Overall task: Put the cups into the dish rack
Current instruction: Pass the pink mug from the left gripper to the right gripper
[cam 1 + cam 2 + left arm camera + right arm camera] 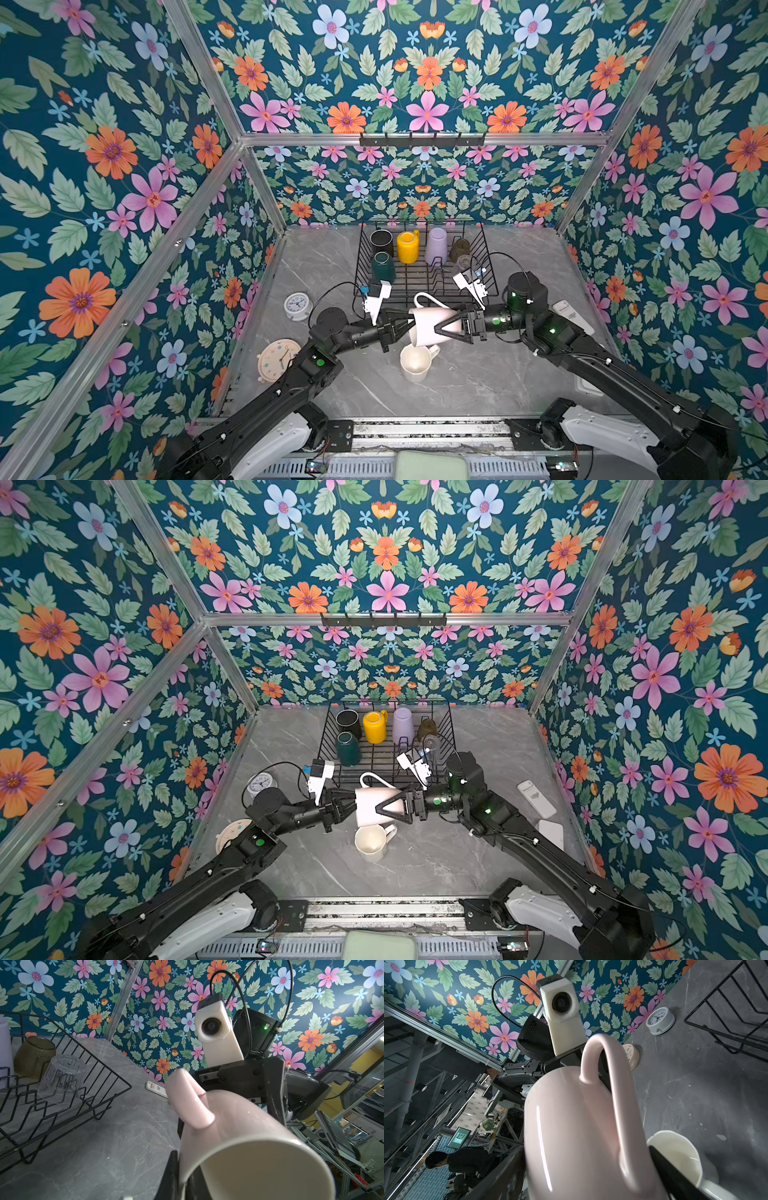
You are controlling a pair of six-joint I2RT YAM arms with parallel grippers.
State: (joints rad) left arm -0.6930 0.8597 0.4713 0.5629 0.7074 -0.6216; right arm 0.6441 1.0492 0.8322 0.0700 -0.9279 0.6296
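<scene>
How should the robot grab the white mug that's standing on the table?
Probably its rim, from straight above, one finger inside. The white mug stands upright with its mouth open upward; its handle sticks out sideways, so pinch the wall opposite.

Both top views give me bright, even light, a soft shadow on the table beneath the pale pink mug, and walls bowing far from it. In the right wrist view a glare streak runs down the mug, blurred where closest; the room behind it is dim.
</scene>
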